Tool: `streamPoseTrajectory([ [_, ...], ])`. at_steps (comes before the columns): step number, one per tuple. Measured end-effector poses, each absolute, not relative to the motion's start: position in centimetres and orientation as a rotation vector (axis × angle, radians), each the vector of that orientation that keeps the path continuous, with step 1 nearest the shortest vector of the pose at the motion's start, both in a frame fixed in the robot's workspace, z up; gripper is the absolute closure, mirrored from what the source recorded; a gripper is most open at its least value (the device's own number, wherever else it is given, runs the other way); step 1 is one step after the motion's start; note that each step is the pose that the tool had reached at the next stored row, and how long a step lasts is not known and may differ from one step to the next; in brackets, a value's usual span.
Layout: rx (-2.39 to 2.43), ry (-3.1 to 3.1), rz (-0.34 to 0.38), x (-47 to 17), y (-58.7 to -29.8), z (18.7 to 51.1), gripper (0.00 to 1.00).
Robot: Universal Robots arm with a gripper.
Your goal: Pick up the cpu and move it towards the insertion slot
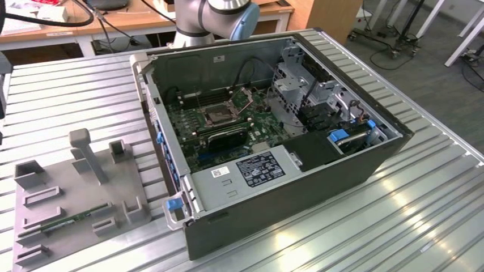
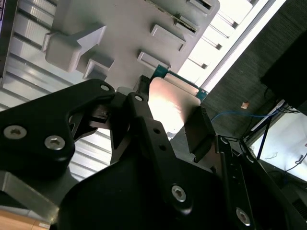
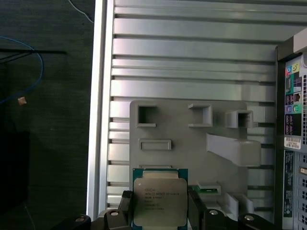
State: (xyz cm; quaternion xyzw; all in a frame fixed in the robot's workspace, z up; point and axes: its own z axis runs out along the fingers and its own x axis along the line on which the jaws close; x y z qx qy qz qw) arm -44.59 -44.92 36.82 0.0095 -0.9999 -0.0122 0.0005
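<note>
The cpu [image 3: 159, 201] is a flat square chip with a silvery top and a green-edged rim. It sits between the two black fingers [image 3: 194, 207] of my gripper [image 3: 159, 213], which is shut on it. In the second wrist view the cpu [image 2: 171, 98] is clamped at its two opposite edges by the gripper [image 2: 170, 120]. It hangs above the grey fixture plate [image 3: 192, 158], apart from it. In the exterior view the insertion slot [image 1: 217, 111] is a square socket with a dark centre, on the green motherboard inside the open computer case [image 1: 302, 187].
The grey fixture plate [image 1: 83, 198] with raised holders and recesses lies at the exterior view's left of the case, and a green memory stick [image 1: 68, 220] rests on it. Both stand on a ribbed metal table [image 1: 408, 215]. The arm's base [image 1: 208, 17] rises behind the case.
</note>
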Motion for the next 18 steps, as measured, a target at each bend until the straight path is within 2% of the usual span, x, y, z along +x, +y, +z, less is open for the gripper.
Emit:
streamPoseTrajectory([
  [18, 0.030, -3.140, -0.038, -44.47, -44.92, 37.31, 0.46],
])
